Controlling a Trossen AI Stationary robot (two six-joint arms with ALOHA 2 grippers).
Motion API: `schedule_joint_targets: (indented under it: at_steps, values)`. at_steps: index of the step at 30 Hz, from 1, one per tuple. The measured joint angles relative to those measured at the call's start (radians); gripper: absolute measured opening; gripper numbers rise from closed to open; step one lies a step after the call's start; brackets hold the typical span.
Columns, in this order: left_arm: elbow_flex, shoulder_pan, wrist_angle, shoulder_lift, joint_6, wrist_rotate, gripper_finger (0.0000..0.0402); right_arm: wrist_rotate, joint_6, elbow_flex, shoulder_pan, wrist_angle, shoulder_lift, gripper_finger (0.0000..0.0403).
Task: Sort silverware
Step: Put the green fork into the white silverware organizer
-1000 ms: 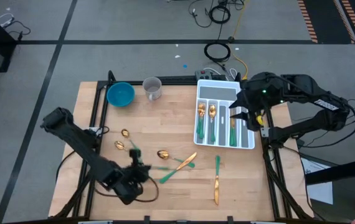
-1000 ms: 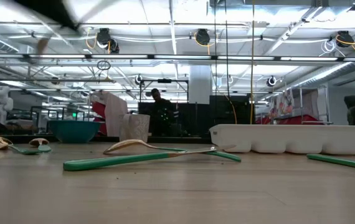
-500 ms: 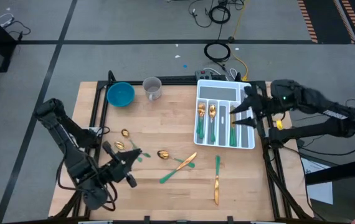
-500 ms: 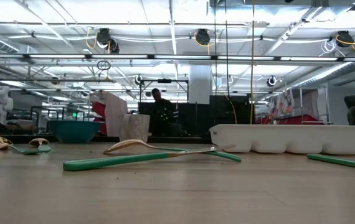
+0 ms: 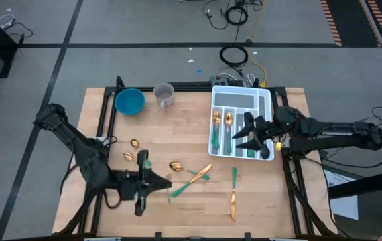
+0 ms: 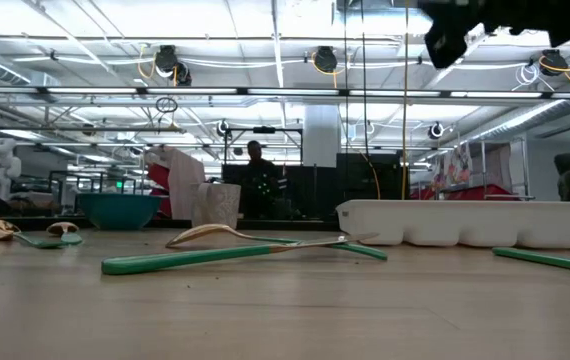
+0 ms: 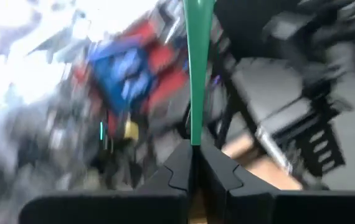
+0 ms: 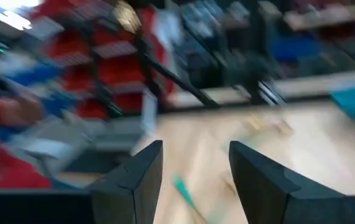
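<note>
Two pincers are in play, and both have shifted in the last second. The left pincer (image 5: pixel 152 182) has risen high over the loose cutlery. Its fingers (image 7: pixel 179 163) are clamped on a slim green handle (image 7: pixel 197 68) that juts straight out ahead of them. The head end is hidden behind the fingers, so we cannot tell fork, spoon or knife. We read that as a pick made, with the carry to the tray (image 5: pixel 239 99) next; the tray sits well apart from this pincer, across the table. Just ahead of it a green-handled knife (image 5: pixel 189 181) lies on the wood, with a gold spoon head (image 5: pixel 175 166) beside that. Two more spoons (image 5: pixel 131 150) lie behind it toward the blue bowl (image 5: pixel 129 101), and a second knife lies between it and the tray's near end. The right pincer (image 5: pixel 243 132) has moved in from the tray's outer edge and now hangs above the middle slots, fingers (image 8: pixel 137 171) apart with nothing between them. Directly under it, spoons (image 5: pixel 222 121) and a green-handled piece (image 5: pixel 250 142) lie in the slots. We judge the sort partly done, with about six pieces outside the tray.
</note>
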Motion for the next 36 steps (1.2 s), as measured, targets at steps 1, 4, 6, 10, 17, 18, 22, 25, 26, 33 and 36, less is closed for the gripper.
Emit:
schedule_joint_targets:
  at_steps: [1,4,6,10,17,18,22,25,26,33,36]
  values:
    - [-0.003,0.009,0.024,-0.005,0.067,0.080,0.0020,-0.027,0.023,-0.031,0.012,0.110,0.000,0.0178]
    - [-0.006,0.028,0.064,0.011,0.294,0.303,0.0020,-0.037,0.066,-0.136,0.061,0.481,0.004,0.0178]
    - [-0.008,0.052,0.083,0.032,0.434,0.397,0.0020,-0.001,0.081,-0.207,0.092,0.709,0.013,0.0178]
    - [-0.008,0.102,0.130,0.083,0.604,0.471,0.0020,0.133,0.091,-0.298,0.147,0.980,0.047,0.0178]
    - [-0.008,0.216,0.197,0.160,0.636,0.598,0.0019,0.224,0.022,-0.257,0.209,0.989,0.200,0.0178]
    - [-0.008,0.230,0.210,0.167,0.636,0.623,0.0017,0.222,0.011,-0.236,0.219,0.987,0.228,0.0178]
    - [-0.008,0.288,0.254,0.178,0.632,0.802,0.0014,0.178,-0.035,-0.121,0.249,0.947,0.345,0.0178]
    - [-0.008,0.322,0.272,0.178,0.606,0.909,0.0013,0.076,-0.037,-0.026,0.264,0.901,0.411,0.0178]
    - [-0.008,0.331,0.275,0.178,0.596,0.941,0.0013,0.054,-0.038,0.001,0.273,0.893,0.432,0.0178]
    - [-0.008,0.386,0.279,0.177,0.579,1.112,0.0012,0.031,-0.072,0.116,0.310,0.823,0.531,0.0178]
    - [-0.008,0.397,0.271,0.177,0.580,1.154,0.0011,0.033,-0.064,0.127,0.309,0.837,0.563,0.0178]
